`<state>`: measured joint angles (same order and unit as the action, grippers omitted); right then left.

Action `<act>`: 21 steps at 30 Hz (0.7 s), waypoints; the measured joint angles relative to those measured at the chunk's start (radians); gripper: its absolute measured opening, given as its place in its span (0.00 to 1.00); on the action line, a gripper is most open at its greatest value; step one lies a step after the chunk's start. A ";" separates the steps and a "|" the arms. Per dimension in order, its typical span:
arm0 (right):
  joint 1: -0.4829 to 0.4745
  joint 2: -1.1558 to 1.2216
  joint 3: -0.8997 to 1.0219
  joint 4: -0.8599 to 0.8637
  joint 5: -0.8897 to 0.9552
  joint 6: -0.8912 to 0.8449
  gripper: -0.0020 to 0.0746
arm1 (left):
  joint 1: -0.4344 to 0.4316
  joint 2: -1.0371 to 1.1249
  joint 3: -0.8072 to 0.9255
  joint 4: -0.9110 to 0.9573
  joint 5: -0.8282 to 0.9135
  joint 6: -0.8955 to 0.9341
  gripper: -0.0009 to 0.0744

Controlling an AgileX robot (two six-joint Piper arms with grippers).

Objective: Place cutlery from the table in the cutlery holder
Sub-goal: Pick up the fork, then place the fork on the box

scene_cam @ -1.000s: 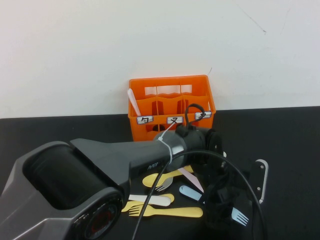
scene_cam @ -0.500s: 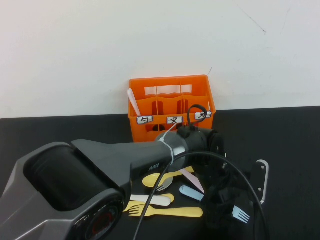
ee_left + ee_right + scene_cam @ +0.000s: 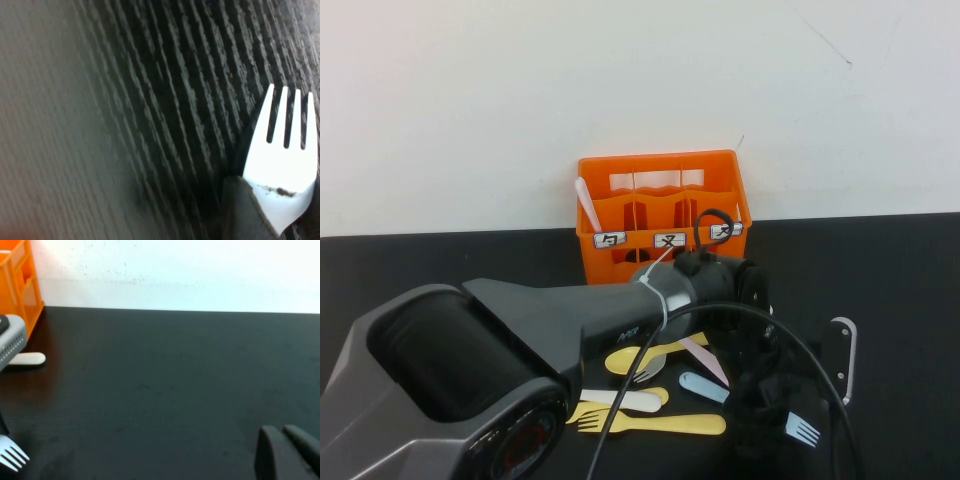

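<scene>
The light blue fork (image 3: 801, 429) lies on the black table (image 3: 900, 280), near side, right of the other cutlery (image 3: 655, 400). The left gripper (image 3: 760, 425) is down on its handle, a finger (image 3: 245, 210) covering the neck; how tightly it has hold, I cannot tell. The orange cutlery holder (image 3: 663, 213) sits far, against the wall, 1 white piece (image 3: 586, 203) in its left slot. The right gripper (image 3: 290, 452) rests low at right, fingers together, empty.

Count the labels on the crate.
3 labels along the crate front: left, middle, right, part behind a cable. Left gripper is down at the fork; right gripper rests right of it.
</scene>
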<state>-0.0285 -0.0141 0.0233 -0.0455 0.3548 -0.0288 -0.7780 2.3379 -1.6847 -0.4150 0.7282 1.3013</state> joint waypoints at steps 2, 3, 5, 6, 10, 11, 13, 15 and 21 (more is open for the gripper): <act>0.000 0.000 0.000 0.000 0.000 0.000 0.02 | 0.000 0.000 0.000 -0.004 -0.002 -0.021 0.31; 0.000 0.000 0.000 0.000 0.000 0.000 0.02 | 0.000 0.000 0.000 -0.006 -0.004 -0.028 0.31; 0.000 0.000 0.000 0.000 0.000 0.000 0.02 | 0.000 -0.003 0.000 -0.006 -0.006 -0.034 0.31; 0.000 0.000 0.000 0.000 0.000 0.000 0.02 | 0.000 -0.011 0.000 -0.006 -0.006 -0.035 0.31; 0.000 0.000 0.000 0.000 0.000 0.000 0.02 | 0.000 -0.071 0.000 -0.006 -0.006 -0.040 0.31; 0.000 0.000 0.000 0.000 0.000 0.000 0.02 | 0.000 -0.089 0.000 -0.014 -0.006 -0.041 0.31; 0.000 0.000 0.000 0.000 0.000 0.000 0.02 | 0.000 -0.136 -0.002 -0.041 -0.002 -0.044 0.31; 0.000 0.000 0.000 0.000 0.000 0.000 0.02 | 0.000 -0.177 -0.004 -0.070 0.008 -0.059 0.31; 0.000 0.000 0.000 0.000 0.000 0.000 0.02 | 0.000 -0.282 -0.005 -0.128 0.042 -0.139 0.31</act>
<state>-0.0285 -0.0141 0.0233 -0.0455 0.3548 -0.0288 -0.7780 2.0561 -1.6892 -0.5429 0.7706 1.1625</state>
